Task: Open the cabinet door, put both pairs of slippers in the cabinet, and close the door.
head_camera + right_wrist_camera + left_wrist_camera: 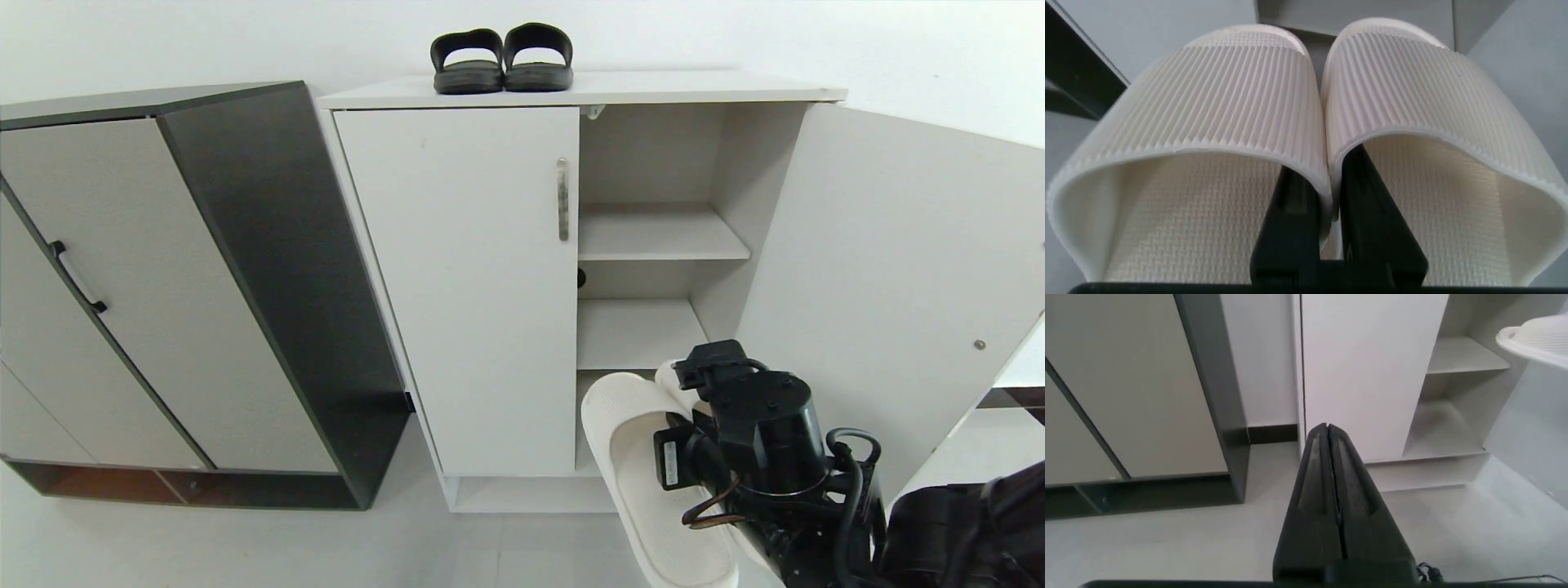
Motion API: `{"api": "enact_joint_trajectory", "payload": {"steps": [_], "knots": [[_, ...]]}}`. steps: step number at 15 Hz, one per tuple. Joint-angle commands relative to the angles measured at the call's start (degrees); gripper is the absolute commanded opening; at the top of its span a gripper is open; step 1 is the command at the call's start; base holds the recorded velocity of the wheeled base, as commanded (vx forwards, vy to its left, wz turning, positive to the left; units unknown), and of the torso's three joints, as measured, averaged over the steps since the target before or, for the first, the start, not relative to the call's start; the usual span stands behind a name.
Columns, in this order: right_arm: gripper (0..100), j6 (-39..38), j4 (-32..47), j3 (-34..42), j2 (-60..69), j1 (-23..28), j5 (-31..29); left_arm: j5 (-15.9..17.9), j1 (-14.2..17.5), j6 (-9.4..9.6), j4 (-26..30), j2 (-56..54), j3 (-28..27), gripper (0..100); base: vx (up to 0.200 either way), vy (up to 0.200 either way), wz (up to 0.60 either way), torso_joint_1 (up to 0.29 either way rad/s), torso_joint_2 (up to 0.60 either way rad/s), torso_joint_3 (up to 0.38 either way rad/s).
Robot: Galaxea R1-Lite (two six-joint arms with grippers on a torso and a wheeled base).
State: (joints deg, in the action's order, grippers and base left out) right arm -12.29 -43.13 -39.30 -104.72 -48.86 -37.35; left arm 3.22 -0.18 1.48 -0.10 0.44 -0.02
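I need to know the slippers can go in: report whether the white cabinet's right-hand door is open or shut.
Open. The right-hand door is swung wide, baring the shelves inside; the left-hand door is shut.

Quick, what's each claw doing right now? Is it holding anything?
Left claw: closed, holding nothing.
Right claw: closed on the white slippers, both pinched together.

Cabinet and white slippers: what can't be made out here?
- Cabinet, head view: lowest compartment covered by the white slippers and right arm.
- Left half's inside: behind the shut left door.
- Right tool, right wrist view: tips hidden under the slipper straps.
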Motion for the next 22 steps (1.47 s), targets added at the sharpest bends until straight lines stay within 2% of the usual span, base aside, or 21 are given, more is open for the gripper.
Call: {"api": "enact_joint_trajectory", "payload": {"steps": [1,8,14,18,22], "knots": [[0,0.0,-0.4,0.0,0.0,-0.2,0.1,-0.1,0.0,-0.16,0.0,-0.4,0.0,0,0.000,0.000,0.00,0.000,0.00,0.000],[0,0.1,-0.9,-0.6,0.0,-1.1,-0.4,-0.1,0.0,-0.16,0.0,-0.4,0.0,0,0.000,-0.171,0.00,0.003,0.00,0.003],[0,-1.2,-1.6,-2.0,-3.8,-0.3,-0.1,-0.1,0.0,-0.33,0.0,-0.4,0.0,0,0.000,0.000,0.00,0.000,0.00,0.000],[0,-1.0,-6.3,-2.2,-8.3,1.2,-1.1,-0.2,0.1,-0.42,0.0,-0.4,0.0,0,0.000,0.000,0.00,0.000,0.00,0.000],[0,-0.7,-7.2,-2.5,-8.9,3.7,-1.5,-0.2,0.1,-0.51,0.0,-0.4,0.0,0,0.000,0.000,0.00,0.000,0.00,0.000]]}}
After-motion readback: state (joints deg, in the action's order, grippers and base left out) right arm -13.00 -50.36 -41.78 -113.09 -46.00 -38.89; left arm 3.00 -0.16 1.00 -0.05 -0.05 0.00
